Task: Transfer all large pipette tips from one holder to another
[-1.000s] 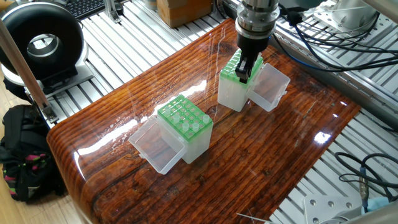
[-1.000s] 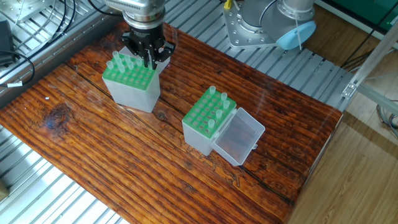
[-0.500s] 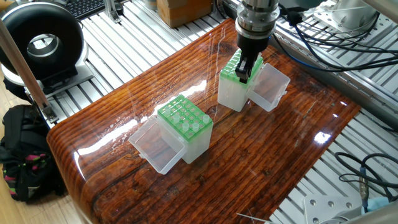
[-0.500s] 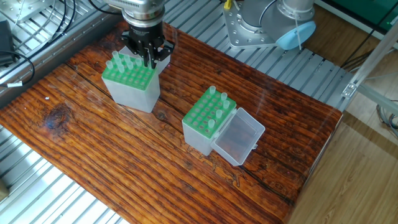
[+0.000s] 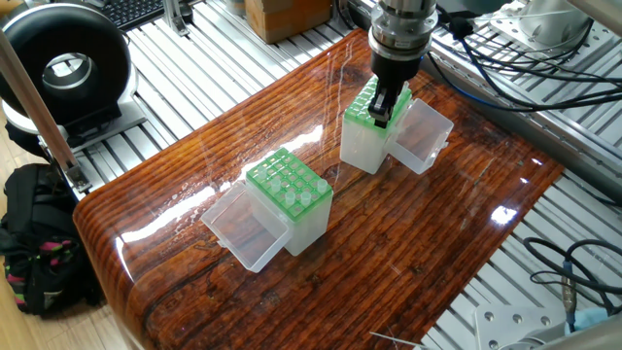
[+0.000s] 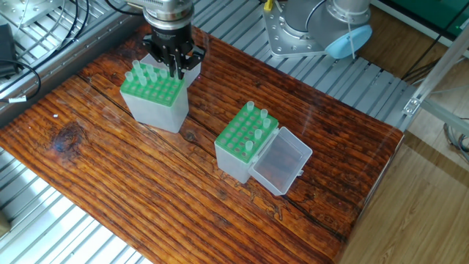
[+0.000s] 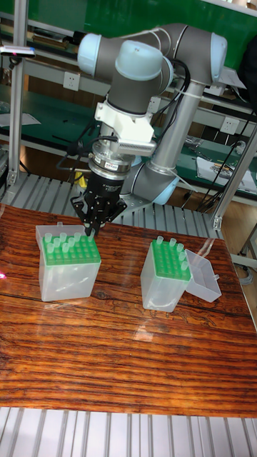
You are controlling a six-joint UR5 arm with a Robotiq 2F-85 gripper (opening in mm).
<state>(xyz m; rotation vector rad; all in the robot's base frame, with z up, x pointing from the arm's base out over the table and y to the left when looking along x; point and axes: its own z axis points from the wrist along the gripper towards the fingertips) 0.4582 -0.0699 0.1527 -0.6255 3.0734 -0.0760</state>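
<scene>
Overhead, a single robot arm reaches down over a glossy dark wooden surface (image 6: 220,220) that carries two clear plastic boxes topped with green grid racks; the gripper (image 6: 174,67) hangs at the far edge of the left-hand holder (image 6: 154,97) in the other fixed view, its dark jaws drawn close together among the tips standing there; whether they actually pinch a tip cannot be told, since the jaws hide what lies between them. The large pipette tips (image 6: 143,72) are small translucent whitish cones with round open tops; a cluster stands upright along the far rows of this holder, and a handful more (image 6: 257,125) stand in the second holder (image 6: 245,143), well apart to the right, with its clear hinged lid (image 6: 281,163) lying open beside it. In the tall fixed view the gripper (image 7: 93,225) sits at the far edge of the left holder (image 7: 68,264).

Judging by their look, the tips are very light, thin-walled and smooth, so likely slippery and easily crushed or tilted by a hard squeeze; they sit close to their neighbours, leaving little room. The sensible hold is the wide collar standing proud of the green grid, gripped gently and lifted straight up.
</scene>
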